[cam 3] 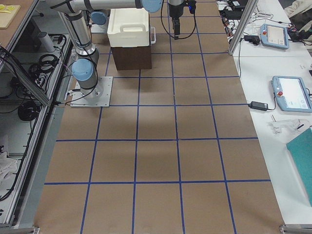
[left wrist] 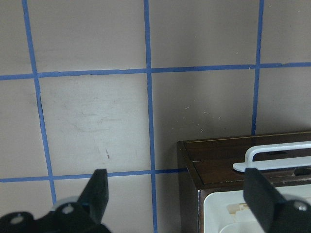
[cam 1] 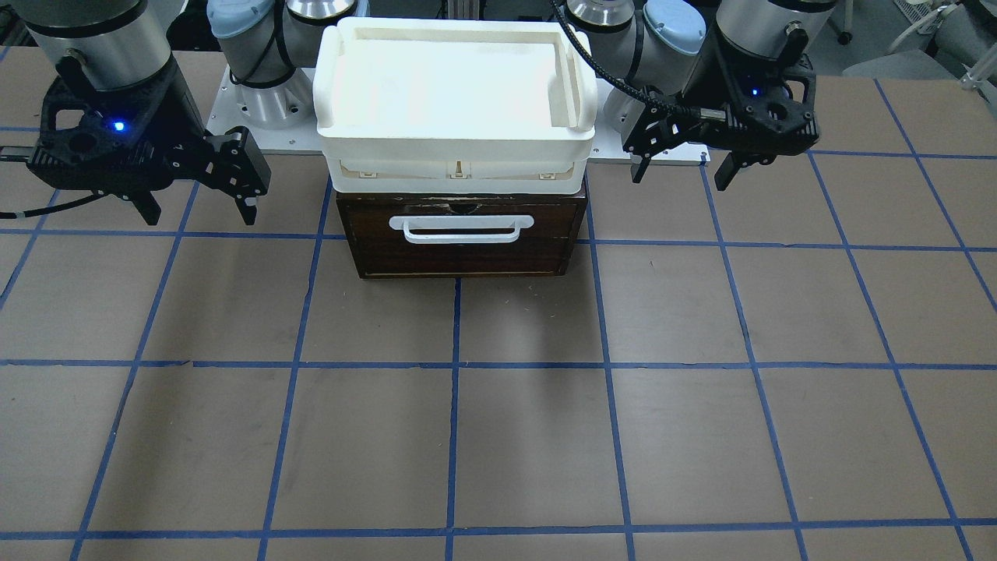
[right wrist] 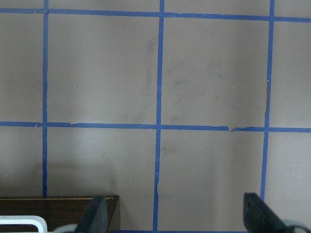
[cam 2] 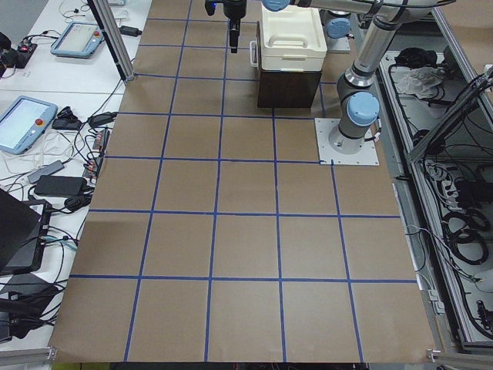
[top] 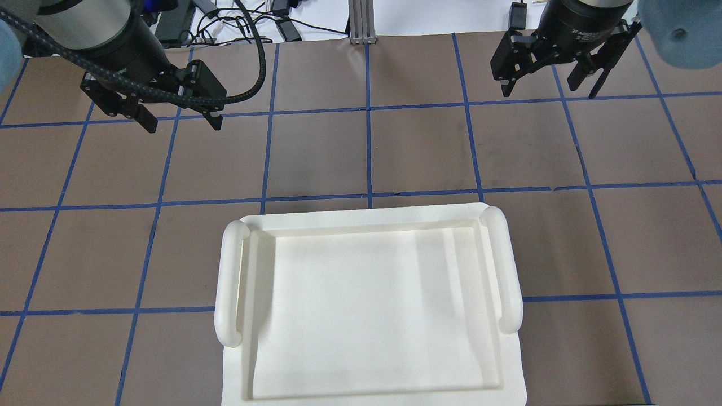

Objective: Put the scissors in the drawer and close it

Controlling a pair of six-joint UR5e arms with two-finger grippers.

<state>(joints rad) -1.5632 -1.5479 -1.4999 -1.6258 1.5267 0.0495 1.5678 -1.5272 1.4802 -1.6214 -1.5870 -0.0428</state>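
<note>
The drawer (cam 1: 461,251) has a dark brown front and a white bar handle (cam 1: 461,229). It sits pushed in, and no pale wood inside shows. It also shows in the left wrist view (left wrist: 243,162) and at the bottom left of the right wrist view (right wrist: 58,206). The scissors are hidden or out of view in every frame. My left gripper (cam 1: 684,167) (top: 180,121) hangs open and empty above the table beside the drawer. My right gripper (cam 1: 199,210) (top: 550,87) is open and empty on the other side.
A white plastic bin (cam 1: 335,86) (top: 228,282) sits on top of the drawer cabinet. The brown table mat has a blue tape grid (cam 1: 456,366). The arm bases (cam 1: 257,101) stand behind the cabinet. Tablets and cables lie on side tables (cam 2: 31,123).
</note>
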